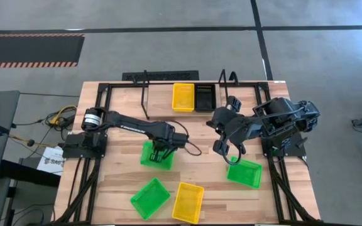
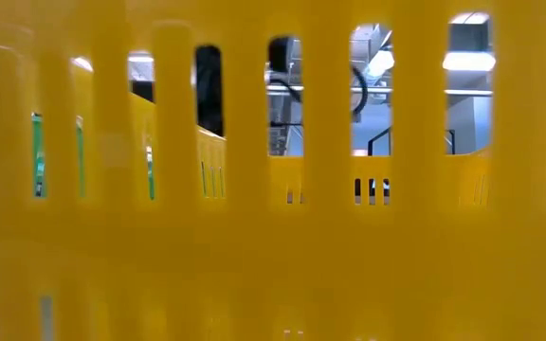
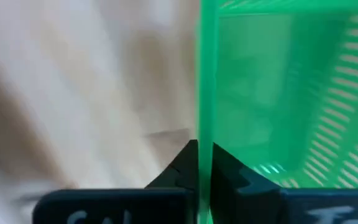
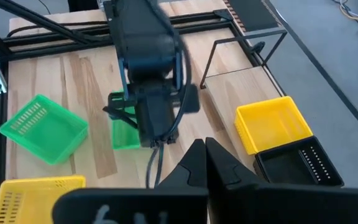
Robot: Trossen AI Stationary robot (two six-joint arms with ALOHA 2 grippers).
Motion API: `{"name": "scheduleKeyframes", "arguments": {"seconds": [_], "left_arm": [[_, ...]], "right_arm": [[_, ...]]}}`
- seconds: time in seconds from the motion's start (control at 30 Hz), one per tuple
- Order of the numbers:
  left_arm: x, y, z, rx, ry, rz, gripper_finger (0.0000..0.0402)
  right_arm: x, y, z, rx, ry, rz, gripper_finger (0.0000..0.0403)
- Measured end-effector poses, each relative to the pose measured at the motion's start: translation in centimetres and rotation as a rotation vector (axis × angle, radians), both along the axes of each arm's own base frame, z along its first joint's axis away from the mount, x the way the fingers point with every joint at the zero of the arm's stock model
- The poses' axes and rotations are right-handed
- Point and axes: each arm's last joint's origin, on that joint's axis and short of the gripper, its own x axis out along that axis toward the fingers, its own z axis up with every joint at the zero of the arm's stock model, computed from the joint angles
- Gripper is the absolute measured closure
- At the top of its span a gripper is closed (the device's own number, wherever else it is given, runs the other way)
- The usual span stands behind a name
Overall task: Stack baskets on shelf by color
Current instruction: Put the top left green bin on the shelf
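Wall of green basket (image 3: 272, 99) sits clenched between left claw (image 3: 204, 163) fingers.

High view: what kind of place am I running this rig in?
Probably a lab or workshop bay: grey concrete floor with hazard-striped tape, a wooden table in a black tube frame, and loose cables beside it. The low view glimpses ceiling strip lights.

left gripper (image 1: 158, 152) lowered, fingers pinched; right gripper (image 1: 222, 148) closed

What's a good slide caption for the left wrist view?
Left gripper shut on the rim of a green basket moving over the wooden table.
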Motion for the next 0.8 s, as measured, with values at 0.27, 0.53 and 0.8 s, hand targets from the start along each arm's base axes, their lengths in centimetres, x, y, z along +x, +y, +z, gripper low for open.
{"name": "scheduleKeyframes", "arguments": {"seconds": [0.27,0.53,0.8], "left_arm": [[2.2,1.7,8.9,0.192,-0.241,0.238,0.0401],[-1.3,4.5,16.8,0.375,-0.471,0.540,0.0401],[-8.2,6.5,21.9,0.415,-0.739,0.966,0.0401]], "right_arm": [[-1.3,-0.4,-0.4,-0.068,0.106,0.009,0.0400],[-4.6,-1.3,1.7,-0.153,0.018,-0.004,0.0401],[-10.8,-2.8,3.5,-0.287,-0.167,-0.154,0.0402]]}}
